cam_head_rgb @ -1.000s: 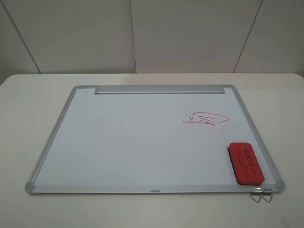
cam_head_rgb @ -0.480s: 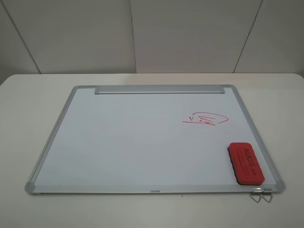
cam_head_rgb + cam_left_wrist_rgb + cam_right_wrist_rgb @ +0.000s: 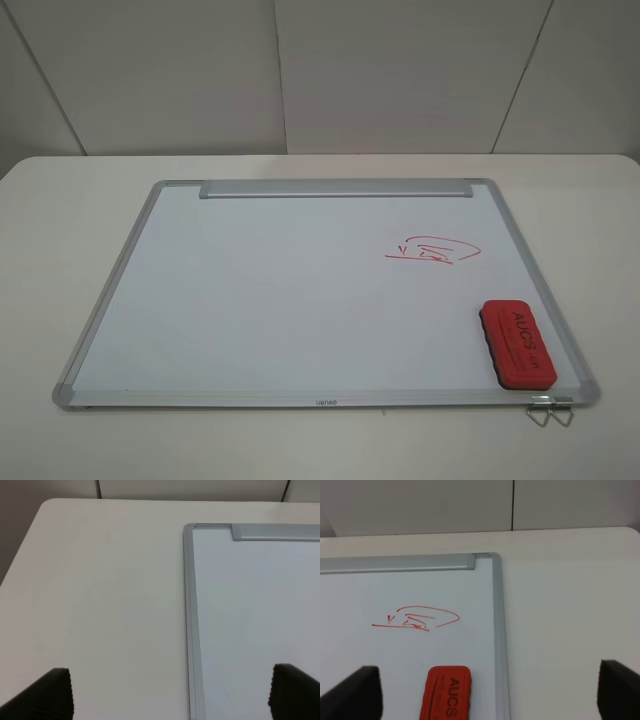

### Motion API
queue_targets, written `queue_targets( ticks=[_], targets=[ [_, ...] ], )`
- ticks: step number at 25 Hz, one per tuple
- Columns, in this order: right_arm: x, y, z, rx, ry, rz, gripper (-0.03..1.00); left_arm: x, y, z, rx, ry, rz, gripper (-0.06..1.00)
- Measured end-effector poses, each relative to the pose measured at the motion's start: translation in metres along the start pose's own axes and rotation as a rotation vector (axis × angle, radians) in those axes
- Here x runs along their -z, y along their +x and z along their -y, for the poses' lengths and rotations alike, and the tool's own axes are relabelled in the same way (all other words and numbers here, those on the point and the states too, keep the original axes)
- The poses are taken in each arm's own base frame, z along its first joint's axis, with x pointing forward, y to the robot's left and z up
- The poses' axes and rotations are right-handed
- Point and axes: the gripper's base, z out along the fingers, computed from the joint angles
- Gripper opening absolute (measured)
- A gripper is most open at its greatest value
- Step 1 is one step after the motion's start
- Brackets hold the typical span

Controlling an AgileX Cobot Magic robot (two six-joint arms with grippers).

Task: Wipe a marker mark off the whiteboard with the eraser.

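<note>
The whiteboard (image 3: 280, 290) lies flat on the table, its grey tray bar (image 3: 335, 188) along the far edge. The red eraser (image 3: 518, 342) marked "AUCS" rests on the board near its front right corner. No spectacles-shaped marker mark shows in any view; the only drawing is a red wedge-shaped scribble (image 3: 433, 250) behind the eraser. Neither arm appears in the high view. My left gripper (image 3: 172, 692) is open over the board's left frame (image 3: 190, 605). My right gripper (image 3: 487, 690) is open, with the eraser (image 3: 445, 695) and the scribble (image 3: 415, 617) ahead of it.
The board sits on a white table (image 3: 60, 220) with bare surface to its left and right. A small metal clip (image 3: 550, 410) juts from the board's front right corner. White wall panels stand behind the table.
</note>
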Motion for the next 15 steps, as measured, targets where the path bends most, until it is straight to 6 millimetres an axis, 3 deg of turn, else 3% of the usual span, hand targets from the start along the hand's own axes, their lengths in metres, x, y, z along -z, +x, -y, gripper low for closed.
queue_targets(
  ticks=[15],
  targets=[
    [0.0000,0.0000,0.0000,0.000,0.000,0.000,0.77,0.0000,0.0000,0.0000,0.000,0.000,0.000,0.78]
  ],
)
